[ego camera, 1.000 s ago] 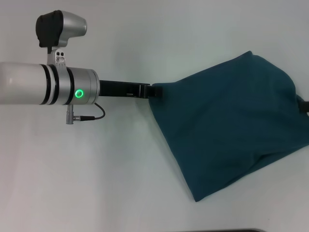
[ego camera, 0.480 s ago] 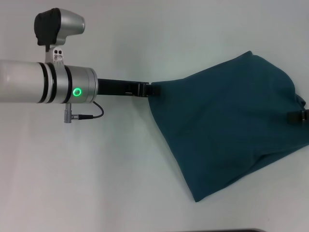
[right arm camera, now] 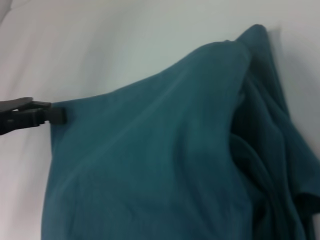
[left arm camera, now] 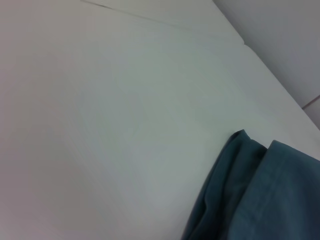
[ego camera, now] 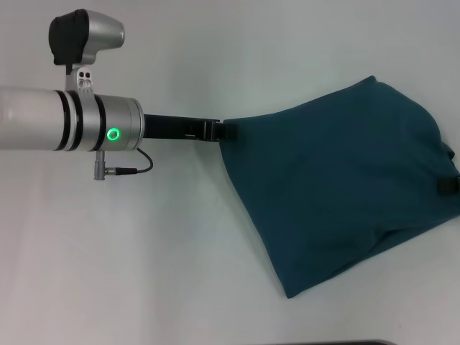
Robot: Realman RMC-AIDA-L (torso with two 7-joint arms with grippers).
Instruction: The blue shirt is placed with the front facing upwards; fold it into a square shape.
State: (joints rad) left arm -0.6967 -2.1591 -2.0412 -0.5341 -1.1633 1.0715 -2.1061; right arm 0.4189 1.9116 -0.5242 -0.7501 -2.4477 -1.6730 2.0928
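Two grippers are working the blue shirt [ego camera: 338, 190], which you find folded and lying mostly flat in the right half of the head view, its lettering and collar hidden. Your left gripper [ego camera: 224, 131] reaches in from nine o'clock and is clenched on the shirt's nine-o'clock corner, drawing the cloth into a taut point there; the right wrist view shows that same pinch from the far side. Your right gripper [ego camera: 451, 185] shows only as a dark tip at the three o'clock edge, touching the cloth, and you cannot tell whether it is clamped or released. Judging by the stretched upper edge, the shirt is held this way to straighten it between the two arms, with the square fold already roughly formed. The body lies toward six o'clock on the plain white counter [ego camera: 144, 266]. Nothing else lies on it.
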